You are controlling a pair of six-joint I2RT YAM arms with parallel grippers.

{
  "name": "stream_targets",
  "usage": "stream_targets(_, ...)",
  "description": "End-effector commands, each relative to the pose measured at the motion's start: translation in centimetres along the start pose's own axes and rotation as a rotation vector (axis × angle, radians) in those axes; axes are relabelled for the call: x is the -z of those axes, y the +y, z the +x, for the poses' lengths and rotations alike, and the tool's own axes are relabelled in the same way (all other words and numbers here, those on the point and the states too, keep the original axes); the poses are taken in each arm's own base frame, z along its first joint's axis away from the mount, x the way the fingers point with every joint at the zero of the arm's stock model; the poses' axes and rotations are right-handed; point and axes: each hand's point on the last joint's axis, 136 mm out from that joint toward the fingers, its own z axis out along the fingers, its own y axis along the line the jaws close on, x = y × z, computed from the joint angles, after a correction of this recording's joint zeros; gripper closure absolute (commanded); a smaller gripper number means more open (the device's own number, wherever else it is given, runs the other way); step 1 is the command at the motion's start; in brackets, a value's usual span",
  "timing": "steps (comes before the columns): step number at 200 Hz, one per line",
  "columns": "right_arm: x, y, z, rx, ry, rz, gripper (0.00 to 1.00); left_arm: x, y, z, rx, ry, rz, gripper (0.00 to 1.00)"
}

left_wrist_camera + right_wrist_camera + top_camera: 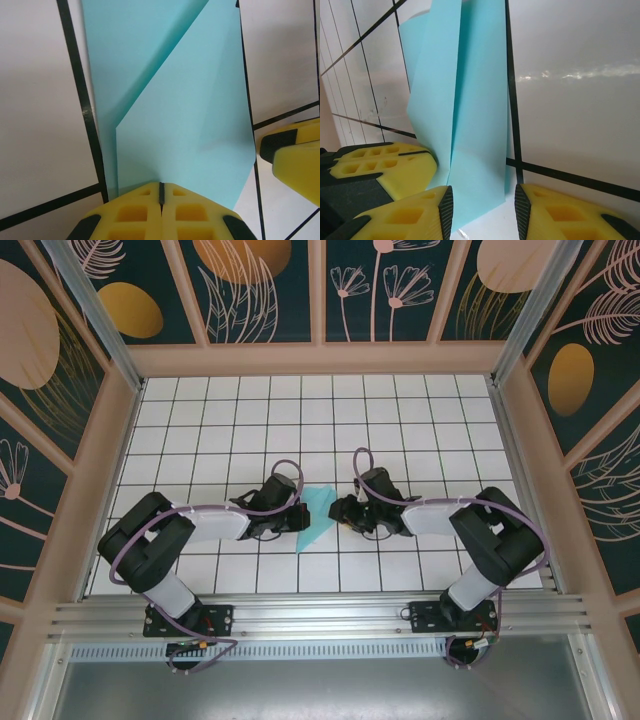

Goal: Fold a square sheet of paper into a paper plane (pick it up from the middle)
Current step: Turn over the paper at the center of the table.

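The square sheet of paper is turquoise, folded into a narrow pointed shape, and lies on the tiled floor between my two grippers. My left gripper is shut, with nothing visible in the slit between its tips. In the left wrist view those tips rest at the near edge of the paper, where folded layers overlap. My right gripper is open, with the end of the paper lying between its black pads and touching neither. A flap of the sheet curls up beside the left fingers.
The white tiled floor with black grid lines stretches behind the grippers. Wooden frame rails and patterned walls close in the back and both sides. One yellow right finger stands just off the paper's right corner.
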Motion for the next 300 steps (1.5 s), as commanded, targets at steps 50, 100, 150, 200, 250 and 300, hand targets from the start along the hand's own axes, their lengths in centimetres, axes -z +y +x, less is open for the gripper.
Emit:
stream_targets(50,-1.2,1.1,1.2,-0.001,0.045,-0.067,0.6,0.0,-0.3,0.7,-0.007,0.027,0.032,1.0)
stream_targets(100,-1.4,2.5,0.4,-0.003,0.018,-0.138,0.59,-0.2,-0.2,1.1,0.008,0.039,0.045,1.0)
stream_targets(150,-2.3,3.4,-0.6,-0.004,-0.005,-0.177,0.62,0.1,-1.0,1.2,0.033,0.033,0.093,1.0)
stream_targets(200,-3.2,3.9,-1.2,0.051,-0.005,-0.182,0.72,0.3,-1.3,1.3,0.041,0.028,0.12,1.0)
stream_targets(250,-3.8,4.2,-1.2,0.089,0.023,-0.19,0.8,0.5,-1.6,1.1,0.043,0.018,0.136,1.0)
stream_targets(300,-3.6,4.4,-1.7,0.118,0.017,-0.166,0.94,1.4,-1.8,0.5,0.041,-0.025,0.134,1.0)
